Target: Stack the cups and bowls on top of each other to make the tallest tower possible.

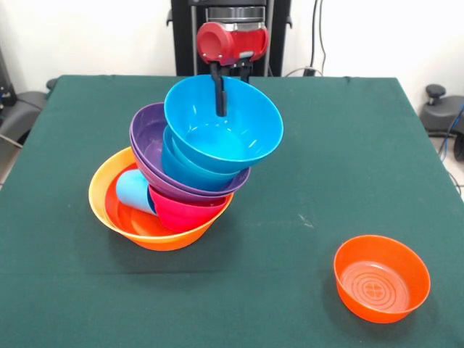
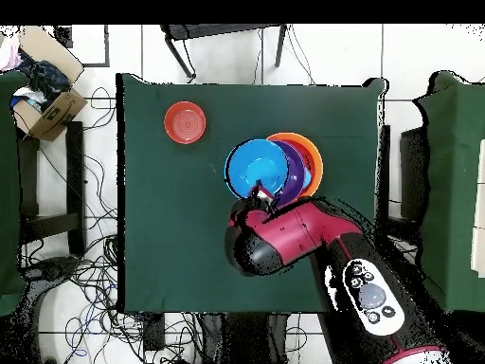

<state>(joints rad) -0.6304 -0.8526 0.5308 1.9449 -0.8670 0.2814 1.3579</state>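
The tower leans to the right on the large orange bowl (image 1: 116, 210) (image 2: 311, 156) at its base. Inside that bowl the light blue cup (image 1: 134, 190) lies on its side next to a magenta bowl (image 1: 185, 212). Above them sit a purple bowl (image 1: 147, 136) (image 2: 296, 172) and nested blue bowls, with a big tilted blue bowl (image 1: 232, 134) (image 2: 256, 167) on top. My gripper (image 1: 232, 83) (image 2: 262, 196) is open at the top bowl's far rim. One finger (image 1: 219, 94) hangs inside the bowl and the other stands behind the rim.
A small red-orange bowl (image 1: 382, 278) (image 2: 185, 122) stands alone on the green table (image 1: 326, 167), near the front right corner in the front view. A cardboard box (image 2: 45, 104) and cables lie on the floor beside the table.
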